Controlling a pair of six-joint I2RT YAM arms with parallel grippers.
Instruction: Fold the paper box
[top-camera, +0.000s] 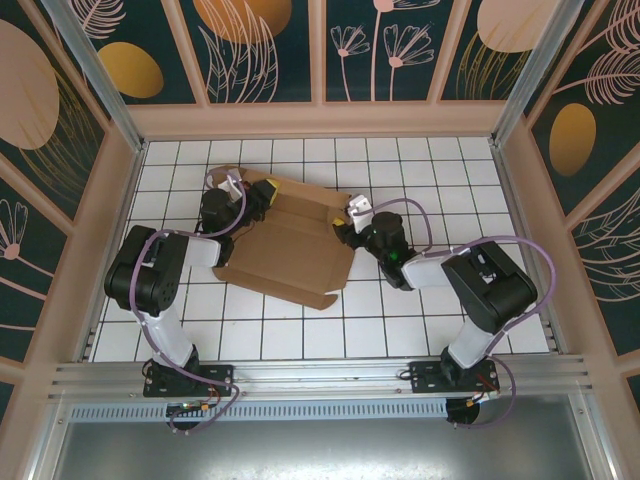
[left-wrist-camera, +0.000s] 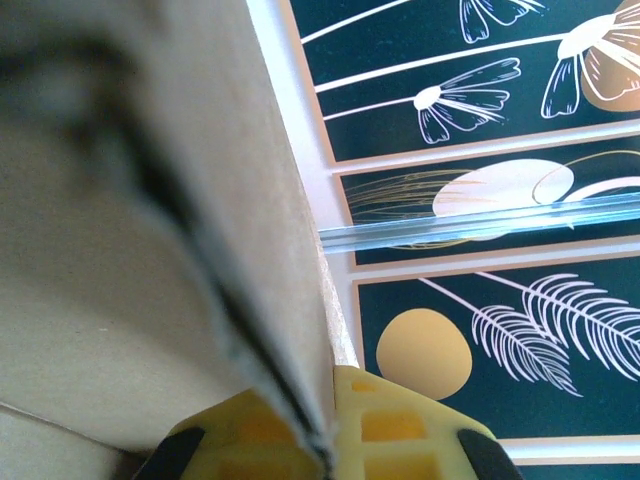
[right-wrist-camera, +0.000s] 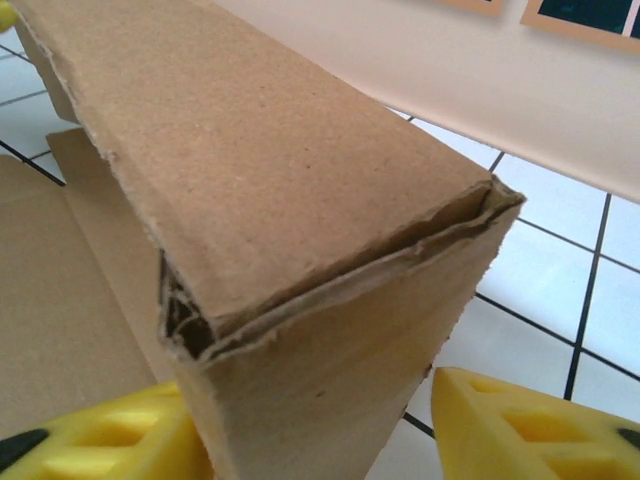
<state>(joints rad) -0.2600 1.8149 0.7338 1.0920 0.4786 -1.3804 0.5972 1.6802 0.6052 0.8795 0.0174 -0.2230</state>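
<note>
Paper box (top-camera: 290, 250), plain brown; left jaws tight on it, right jaws spread.

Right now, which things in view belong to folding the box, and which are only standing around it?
For the job:
- paper box, partly folded
- left gripper, shut on a box wall
- right gripper, open around a box corner

Only surroundings:
- tiled table
- painted wall panels
- metal rail at the near edge
</note>
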